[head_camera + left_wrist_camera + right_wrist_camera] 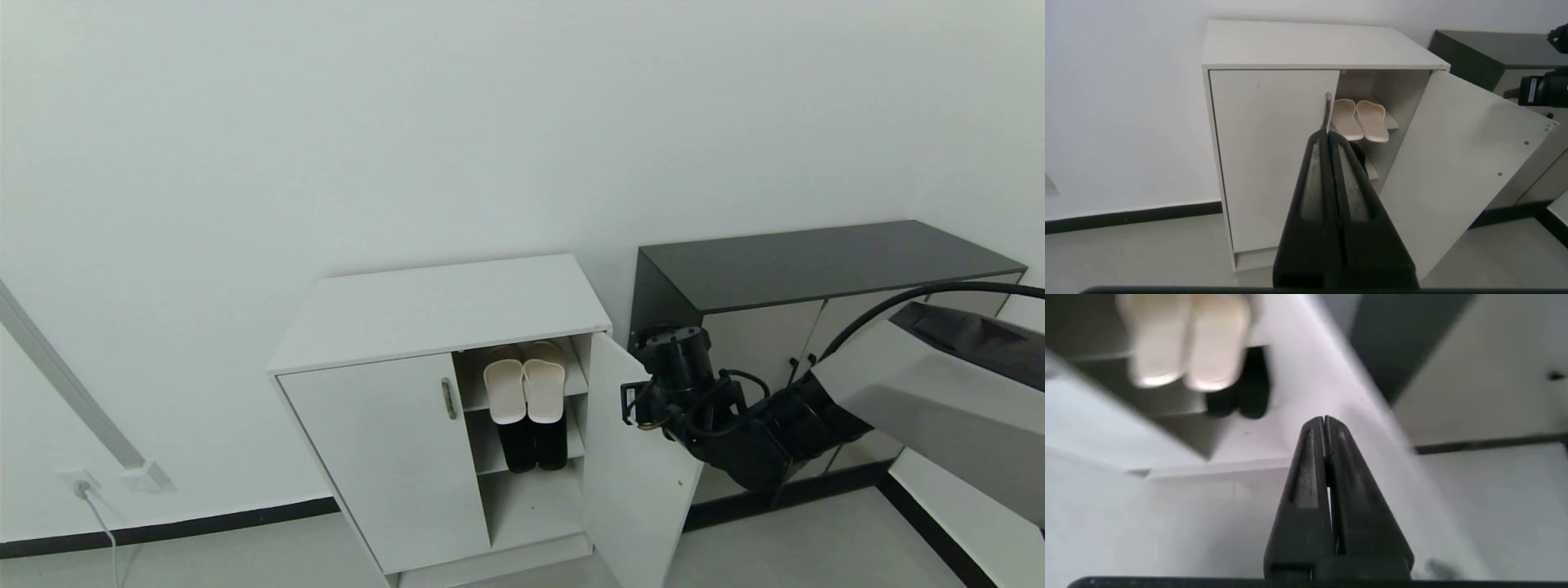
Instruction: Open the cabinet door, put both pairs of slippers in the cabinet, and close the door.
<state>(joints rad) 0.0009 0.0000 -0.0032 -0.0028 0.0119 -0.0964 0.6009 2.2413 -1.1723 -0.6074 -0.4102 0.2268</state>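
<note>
From where I stand nothing can be read: no lettering, label or number on the cabinet (441,314), its open door (633,482), the slippers (524,392) or the wall socket (77,482).

Cabinet (433,314) stands vs back wall, centre of head view. L door (384,457) closed. R door (637,490) swung out on the right side, toward robot. Inside, behind the open half: slipper pair (524,390) on top shelf, side by side, ends sticking out over shelf front. 2nd pair (535,445) directly below on mid shelf, same way. Sideboard (816,261) right of cabinet, near but apart, also vs wall. R gripper (630,404) just over R door, by its upper inner face. Wall socket (82,483) far left, low on wall, well apart from cabinet.
</note>
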